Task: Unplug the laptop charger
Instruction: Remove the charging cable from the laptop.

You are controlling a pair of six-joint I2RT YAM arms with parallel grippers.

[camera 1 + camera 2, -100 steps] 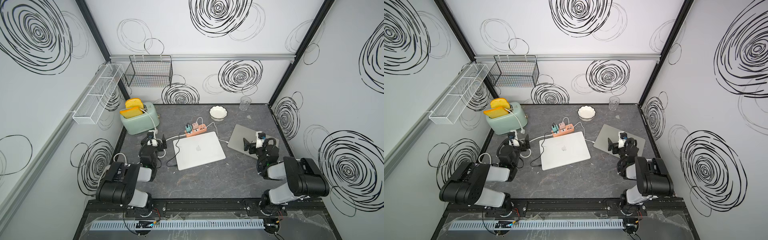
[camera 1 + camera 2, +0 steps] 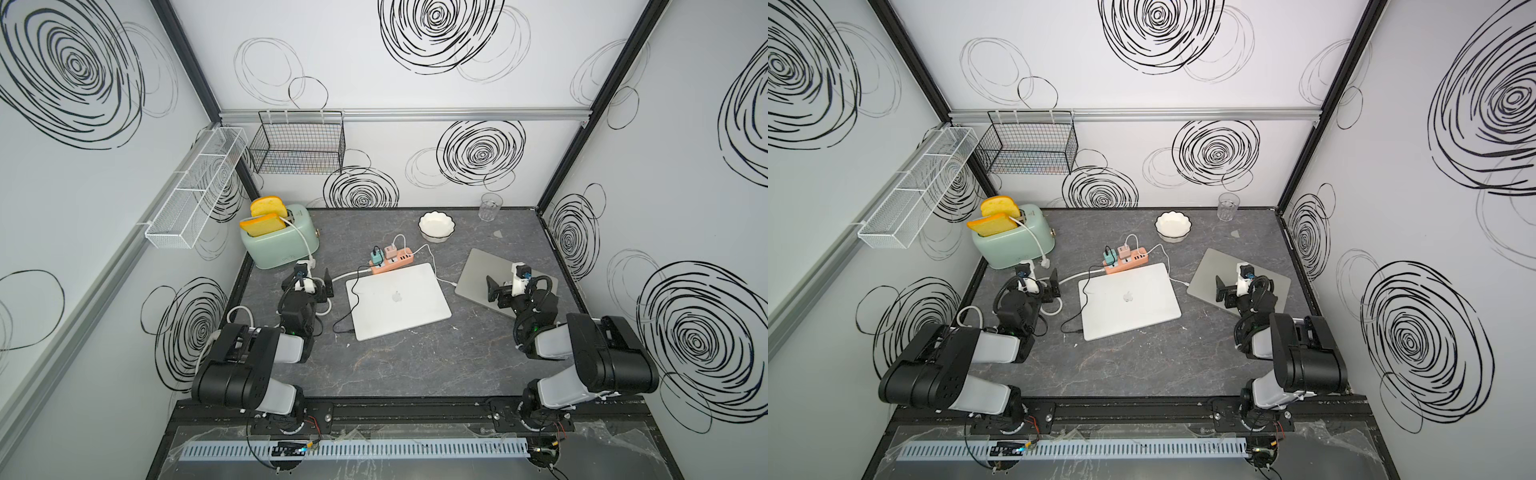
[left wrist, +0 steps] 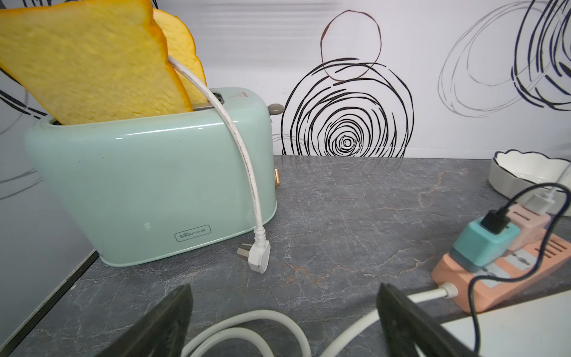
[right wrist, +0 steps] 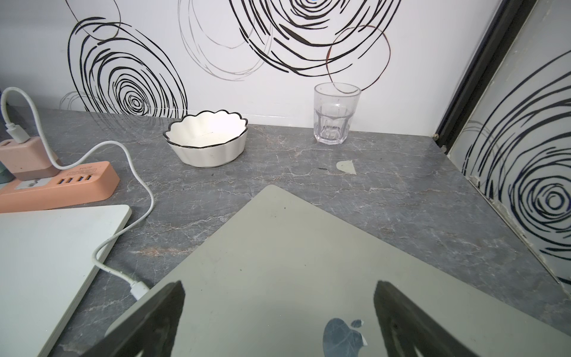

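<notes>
Pink charger brick (image 2: 390,252) plugged upright in peach pwr strip (image 2: 405,261), mid-table behind silver laptop (image 2: 399,301); strip axis runs L–R. White cable (image 4: 152,199) into grey laptop (image 4: 278,247) corner. L gripper (image 3: 284,293), R gripper (image 4: 279,287): both spread wide, empty.

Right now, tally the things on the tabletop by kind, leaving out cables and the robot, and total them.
Laptops: 2
Plug-in chargers: 2
Power strip: 1
Toaster: 1
Bread slices: 2
Bowl: 1
Glass: 1
Total: 10
</notes>
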